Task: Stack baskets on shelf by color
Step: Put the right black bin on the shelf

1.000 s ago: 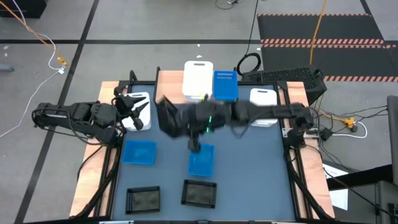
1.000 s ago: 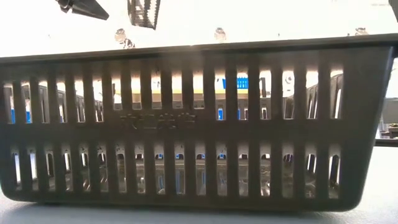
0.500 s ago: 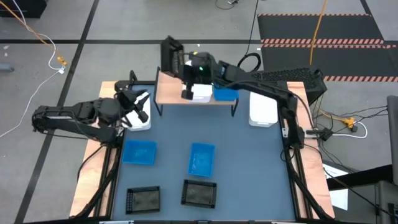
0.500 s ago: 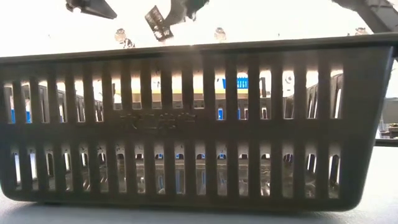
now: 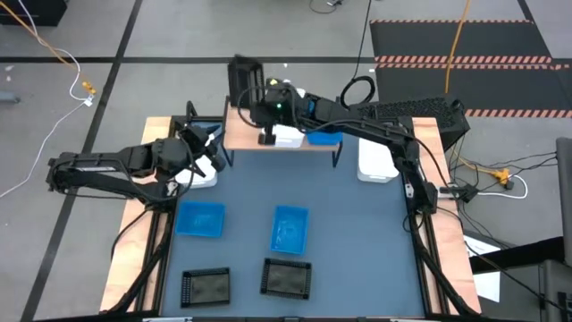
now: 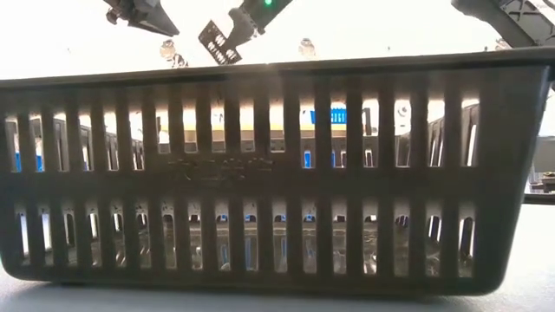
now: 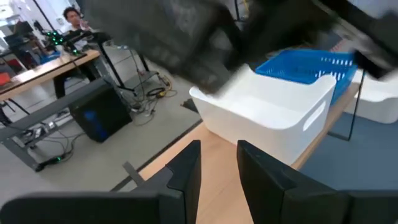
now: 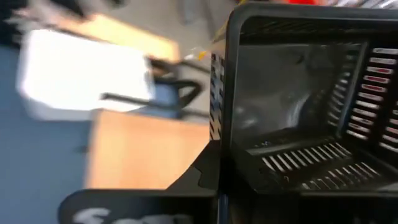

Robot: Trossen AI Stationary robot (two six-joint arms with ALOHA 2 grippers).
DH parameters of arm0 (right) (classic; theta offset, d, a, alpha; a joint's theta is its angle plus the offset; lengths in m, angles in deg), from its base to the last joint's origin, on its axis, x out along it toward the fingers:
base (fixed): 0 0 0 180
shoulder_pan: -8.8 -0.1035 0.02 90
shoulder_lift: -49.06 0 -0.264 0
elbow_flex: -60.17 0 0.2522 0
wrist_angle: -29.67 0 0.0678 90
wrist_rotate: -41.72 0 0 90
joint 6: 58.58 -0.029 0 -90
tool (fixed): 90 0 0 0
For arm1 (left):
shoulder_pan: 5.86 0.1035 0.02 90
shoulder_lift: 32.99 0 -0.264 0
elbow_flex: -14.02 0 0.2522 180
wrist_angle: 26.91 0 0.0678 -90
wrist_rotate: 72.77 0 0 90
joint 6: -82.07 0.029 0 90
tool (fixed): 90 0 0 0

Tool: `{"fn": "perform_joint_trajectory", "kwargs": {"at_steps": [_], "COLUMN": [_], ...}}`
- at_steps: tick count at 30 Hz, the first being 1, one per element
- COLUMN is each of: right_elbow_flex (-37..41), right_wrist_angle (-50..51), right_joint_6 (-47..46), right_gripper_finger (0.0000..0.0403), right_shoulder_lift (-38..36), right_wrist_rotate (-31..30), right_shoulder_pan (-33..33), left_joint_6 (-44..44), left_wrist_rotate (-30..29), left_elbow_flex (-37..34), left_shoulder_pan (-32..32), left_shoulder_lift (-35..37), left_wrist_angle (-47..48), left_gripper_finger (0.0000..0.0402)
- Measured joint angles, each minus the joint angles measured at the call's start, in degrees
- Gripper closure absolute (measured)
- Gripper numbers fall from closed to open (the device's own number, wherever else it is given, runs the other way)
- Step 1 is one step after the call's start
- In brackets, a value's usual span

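While the right gripper [image 5: 265, 136] hung over the left part of the shelf [image 5: 241, 134] at the far edge of the surface [image 5: 357, 233], its fingers were clenched on the rim wall of a black basket [image 5: 245, 79], which tipped on edge above the shelf's far-left corner. Right wrist view showed that basket's slotted inside close up, wood plank below. On the shelf sat a white basket [image 5: 288, 136] and a blue basket [image 5: 323, 136] side by side, touching or nearly so. Left gripper [image 5: 207, 154] waited near the shelf's left end, over another white basket [image 5: 198, 174]; fingers [image 7: 186, 171] part open, grasping nothing. Third white basket [image 5: 375, 161] sat right of the shelf. Two blue baskets [image 5: 200, 218] mid-surface, two black ones [image 5: 206, 286] at near edge. Baskets looked light, stiff plastic, thin walls, likely a bit slick; a pinch on one rim wall let it swing, so a short-side rim or handle cutout seemed the better hold.
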Motion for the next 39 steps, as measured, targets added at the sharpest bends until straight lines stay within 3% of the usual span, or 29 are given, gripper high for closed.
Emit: {"fn": "perform_joint_trajectory", "kwargs": {"at_steps": [5, 10, 17, 28, 32, 39], "right_elbow_flex": [5.85, 13.07, 19.95, 23.25, 23.27, 23.30], "right_wrist_angle": [-0.86, -13.20, -21.88, -25.36, -25.06, -25.01], "right_joint_6": [-3.36, -2.10, -4.73, -7.73, -8.61, -9.65], "right_gripper_finger": [0.0397, 0.0395, 0.0393, 0.0388, 0.0369, 0.0303], "right_shoulder_lift": [0.22, 0.09, 0.04, 0.10, 0.09, 0.11], "right_wrist_rotate": [4.73, 4.61, 4.25, 3.96, 1.11, 1.16], "right_shoulder_pan": [-0.44, -1.79, -2.63, -2.82, -2.83, -2.95], "left_joint_6": [3.47, 4.25, 4.60, 4.03, 4.01, 3.72], "left_wrist_rotate": [-0.04, -0.02, -0.10, -0.11, -0.09, -0.09], "left_elbow_flex": [0.00, 0.00, 0.00, 0.00, 0.00, 0.00], "left_shoulder_pan": [0.53, 0.69, 1.39, 2.51, 2.53, 2.52], "left_shoulder_lift": [0.04, 0.04, 0.04, 0.04, 0.04, 0.04], "left_wrist_angle": [0.41, 3.48, 5.40, 5.96, 4.74, 4.37], "left_gripper_finger": [0.0295, 0.0295, 0.0295, 0.0295, 0.0295, 0.0295]}}
